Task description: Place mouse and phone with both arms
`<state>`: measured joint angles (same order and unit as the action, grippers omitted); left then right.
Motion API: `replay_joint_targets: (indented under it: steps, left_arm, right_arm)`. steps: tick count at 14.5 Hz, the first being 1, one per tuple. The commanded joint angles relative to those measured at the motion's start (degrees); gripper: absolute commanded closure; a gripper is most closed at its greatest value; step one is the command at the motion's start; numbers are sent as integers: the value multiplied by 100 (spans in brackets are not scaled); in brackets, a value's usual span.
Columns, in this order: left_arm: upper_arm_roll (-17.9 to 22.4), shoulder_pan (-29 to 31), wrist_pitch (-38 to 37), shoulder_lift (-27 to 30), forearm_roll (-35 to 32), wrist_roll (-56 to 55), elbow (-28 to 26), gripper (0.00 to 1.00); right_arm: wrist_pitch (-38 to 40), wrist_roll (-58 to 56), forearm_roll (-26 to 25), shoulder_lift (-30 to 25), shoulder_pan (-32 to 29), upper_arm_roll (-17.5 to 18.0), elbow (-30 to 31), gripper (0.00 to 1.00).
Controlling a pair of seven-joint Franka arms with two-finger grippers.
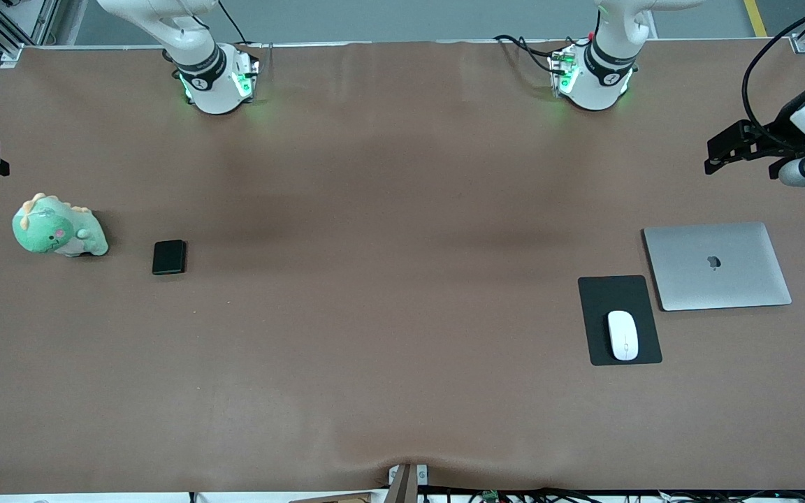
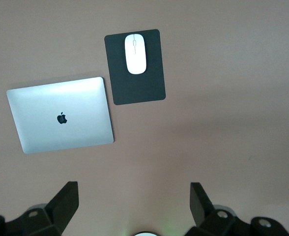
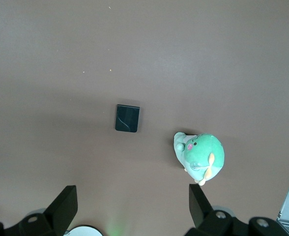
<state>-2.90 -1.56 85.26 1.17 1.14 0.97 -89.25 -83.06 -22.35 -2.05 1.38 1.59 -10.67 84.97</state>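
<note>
On the black pad [image 1: 620, 320] by the closed laptop [image 1: 717, 265], toward left arm's end, sits the mouse [image 1: 622, 335]: light, glossy, prob slippery, so pinch across its narrow sides. Phone [image 1: 169, 257] lies flat on bare table beside a green plush toy [image 1: 59, 227], toward right arm's end; thin, stiff, grip by long edges. No containers visible. Left gripper [image 2: 134, 204] w/ fingers spread wide, empty, high over table near the laptop. Right gripper [image 3: 133, 204] likewise spread, empty, up over the phone/plush area.

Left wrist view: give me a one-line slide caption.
Open left gripper above table; mouse on black pad beside closed laptop.
</note>
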Motion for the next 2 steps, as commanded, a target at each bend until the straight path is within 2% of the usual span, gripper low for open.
replay_joint_targets:
  steps: [1,2]
  left_arm:
    - [0,6,-89,-12,9,-79,66,0]
    - [0,6,-89,-12,9,-79,57,0]
  right_arm:
    - [-9,273,204,-182,-71,47,160,0]
    - [35,484,318,-182,-115,38,160,0]
